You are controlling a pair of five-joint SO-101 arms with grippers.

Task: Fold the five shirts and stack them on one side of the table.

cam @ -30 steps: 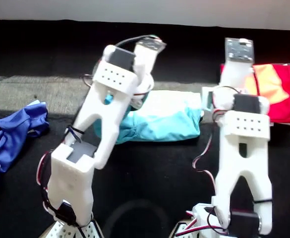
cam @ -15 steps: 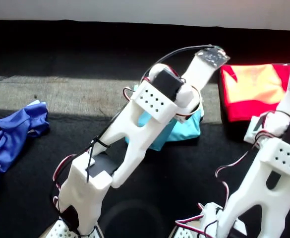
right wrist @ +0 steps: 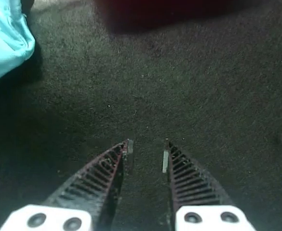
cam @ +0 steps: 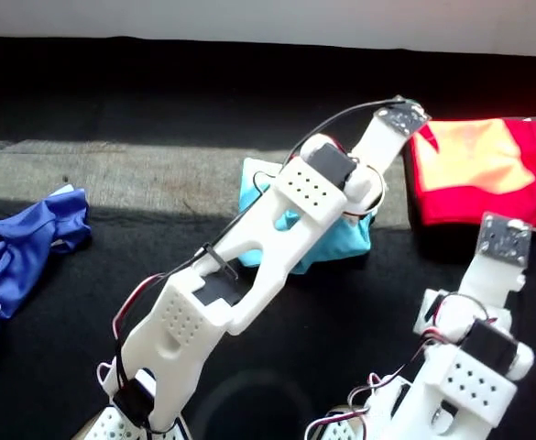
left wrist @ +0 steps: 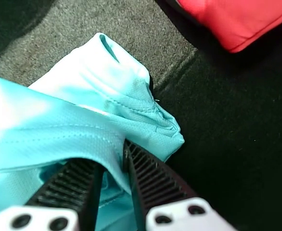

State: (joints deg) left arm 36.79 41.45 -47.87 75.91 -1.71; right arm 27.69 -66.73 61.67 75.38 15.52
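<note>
Left wrist view: left gripper [left wrist: 113, 156] nearly closed, with a fold of the teal shirt [left wrist: 83, 110] pinched between the ribbed jaws. The rest of the shirt bunches ahead of the fingertips and under them. Its stitched hem corner lies just beyond the tips, resting on the table [left wrist: 227, 144]. The red shirt [left wrist: 227, 19] lies farther out past that corner, apart from the teal one, and looks already folded flat.

Right wrist view: right gripper [right wrist: 144, 154] parted a little, with nothing between the jaws and bare dark cloth below. An edge of the teal shirt lies well ahead and off to one side.

High view: the blue shirt [cam: 20, 247] is crumpled far out on the left arm's outer side, and neither gripper touches it.

Handling, as a judgement:
- The teal fabric looks thin, light and limp, with a slight sheen, so it is probably slick.
- It will drape and sag from any single pinch, and layers may slide over each other.
- The hem seam or a doubled fold edge should grip best. A single loose layer could slip out or let the bundle unfold.
- It is not fragile. The ribbed jaws should bite well if several layers are taken together.
- The bundle is currently pinched off-centre, so the far corner will likely trail on the cloth when carried.
</note>
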